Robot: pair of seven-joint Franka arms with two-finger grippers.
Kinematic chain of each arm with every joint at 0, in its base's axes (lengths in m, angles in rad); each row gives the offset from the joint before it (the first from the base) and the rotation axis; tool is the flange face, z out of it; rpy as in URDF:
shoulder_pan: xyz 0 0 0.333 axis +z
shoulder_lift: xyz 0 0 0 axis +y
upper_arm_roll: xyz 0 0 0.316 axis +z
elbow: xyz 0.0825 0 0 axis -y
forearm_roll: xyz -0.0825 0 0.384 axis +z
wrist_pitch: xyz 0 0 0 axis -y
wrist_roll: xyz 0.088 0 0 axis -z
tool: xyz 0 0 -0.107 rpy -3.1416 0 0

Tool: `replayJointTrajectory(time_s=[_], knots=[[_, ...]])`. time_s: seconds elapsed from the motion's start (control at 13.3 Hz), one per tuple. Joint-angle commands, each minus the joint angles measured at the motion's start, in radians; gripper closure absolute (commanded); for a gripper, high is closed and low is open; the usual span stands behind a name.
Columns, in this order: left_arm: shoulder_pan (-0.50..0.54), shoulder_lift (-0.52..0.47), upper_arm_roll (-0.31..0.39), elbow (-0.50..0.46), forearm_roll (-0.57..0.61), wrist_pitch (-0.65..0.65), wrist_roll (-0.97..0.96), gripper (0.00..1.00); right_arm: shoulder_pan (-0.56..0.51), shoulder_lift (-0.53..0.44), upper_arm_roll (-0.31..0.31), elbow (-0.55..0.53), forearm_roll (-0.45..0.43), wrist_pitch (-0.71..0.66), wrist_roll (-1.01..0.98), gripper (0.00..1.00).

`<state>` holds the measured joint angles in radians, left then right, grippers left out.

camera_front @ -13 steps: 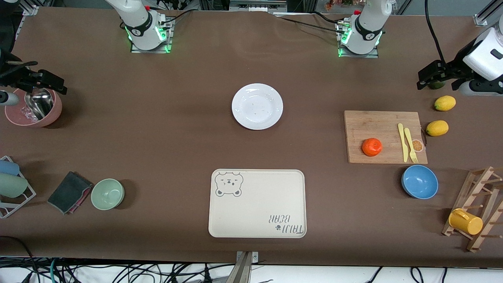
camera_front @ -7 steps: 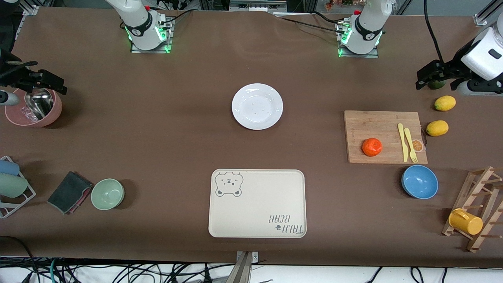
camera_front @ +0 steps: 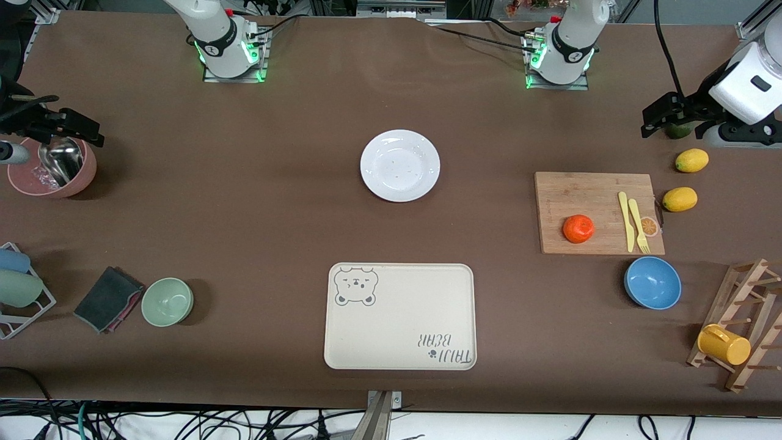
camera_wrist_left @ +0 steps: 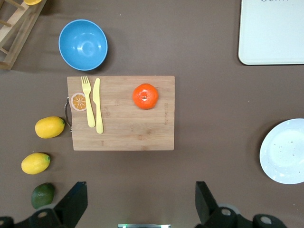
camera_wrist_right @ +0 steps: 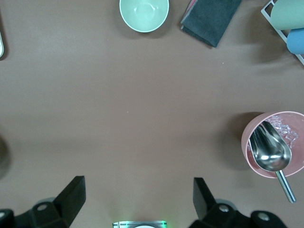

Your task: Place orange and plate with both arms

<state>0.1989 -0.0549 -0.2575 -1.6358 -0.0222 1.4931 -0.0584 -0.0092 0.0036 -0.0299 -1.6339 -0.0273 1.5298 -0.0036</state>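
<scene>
The orange (camera_front: pixel 578 228) sits on a wooden cutting board (camera_front: pixel 586 192) toward the left arm's end of the table; it also shows in the left wrist view (camera_wrist_left: pixel 145 96). The white plate (camera_front: pixel 399 165) lies empty mid-table, its edge visible in the left wrist view (camera_wrist_left: pixel 285 152). My left gripper (camera_front: pixel 671 119) hangs open and empty over the table beside a dark green fruit (camera_front: pixel 677 130), apart from the board; the left wrist view shows it (camera_wrist_left: pixel 139 202) wide open. My right gripper (camera_front: pixel 55 125) hangs open and empty over the table beside a pink bowl (camera_front: pixel 36 180), as the right wrist view (camera_wrist_right: pixel 137 194) shows.
Two lemons (camera_front: pixel 691 160) (camera_front: pixel 679 199) lie beside the board. A yellow fork and knife (camera_front: pixel 634 221) lie on it. A blue bowl (camera_front: pixel 652 282), a cream bear tray (camera_front: pixel 399 316), a wooden rack with a yellow cup (camera_front: pixel 724 344), a green bowl (camera_front: pixel 167 301) and a dark cloth (camera_front: pixel 109 298) lie nearer the camera.
My left gripper has shifted slightly toward the middle of the table, still open. The right arm, the orange and the plate have not moved.
</scene>
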Motion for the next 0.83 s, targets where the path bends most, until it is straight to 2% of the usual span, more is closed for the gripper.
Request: replayJointTrajectory(time_s=[0.0,0.6,0.75], knots=[[0.002,0.012,-0.003,0.033,-0.004,-0.024,-0.009,0.00,0.000,0.007,-0.004,0.025,0.010,-0.019,-0.001,0.00],[0.001,0.013,-0.039,0.044,-0.004,-0.021,-0.009,0.00,0.000,0.009,-0.004,0.025,0.010,-0.019,-0.006,0.00],[0.008,0.012,-0.028,0.037,-0.004,-0.014,-0.009,0.00,-0.002,0.009,-0.004,0.023,0.010,-0.019,-0.006,0.00]])
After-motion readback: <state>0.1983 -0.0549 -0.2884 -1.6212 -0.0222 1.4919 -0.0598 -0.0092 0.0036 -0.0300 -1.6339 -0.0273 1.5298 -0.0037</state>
